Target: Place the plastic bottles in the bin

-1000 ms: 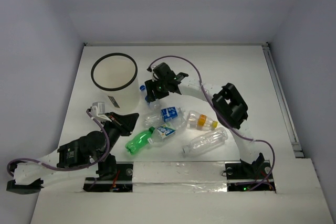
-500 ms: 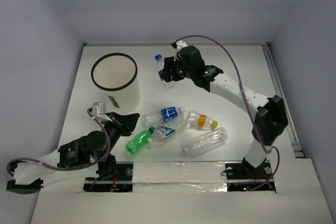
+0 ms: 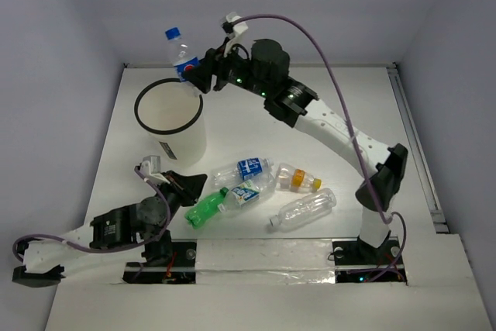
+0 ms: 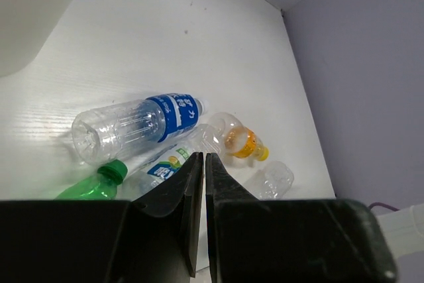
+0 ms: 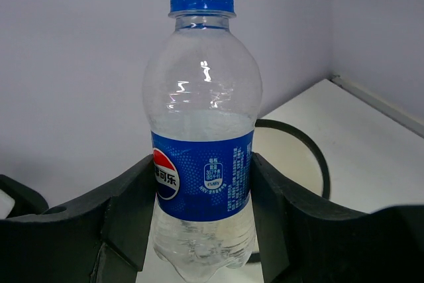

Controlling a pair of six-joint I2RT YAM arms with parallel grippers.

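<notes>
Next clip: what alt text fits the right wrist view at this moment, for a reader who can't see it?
A clear plastic bottle with a blue cap and blue label stands upright, clamped between two black fingers. Behind it shows part of the bin's black rim, with a white table to the right.

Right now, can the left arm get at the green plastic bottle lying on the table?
Probably yes: the left gripper sits right beside the green plastic bottle with nothing between, though its jaws are shut.

White table (image 3: 372, 98) enclosed by 3 pale lavender walls (image 3: 310, 5).
</notes>
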